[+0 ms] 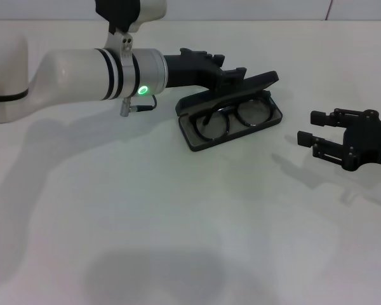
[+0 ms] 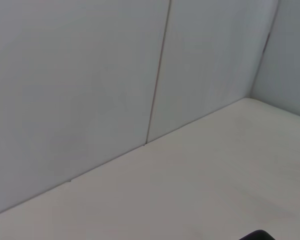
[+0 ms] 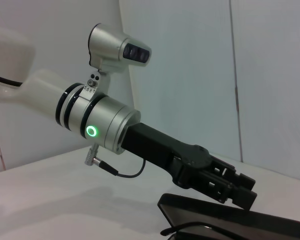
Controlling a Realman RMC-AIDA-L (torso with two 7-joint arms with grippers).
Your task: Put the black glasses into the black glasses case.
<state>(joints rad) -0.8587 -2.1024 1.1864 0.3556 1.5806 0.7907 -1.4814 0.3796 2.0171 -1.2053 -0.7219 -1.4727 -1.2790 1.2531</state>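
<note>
Right gripper: near right of table, fingers spread, empty, idle. Black glasses: lying inside black glasses case, centre. Left gripper: on far side against half-raised lid, apparently to close it; finger state indeterminate.

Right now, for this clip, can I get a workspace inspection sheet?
Surface: white table, bare apart from the job's things.
Job's things: black glasses lie inside the black glasses case; lid half raised.
Clutter: nothing seen.
Grippers: left gripper at the lid's far side; right gripper open, apart from the case, to its right.
Cables: short black lead at the left wrist.
Surroundings: pale wall panels.
</note>
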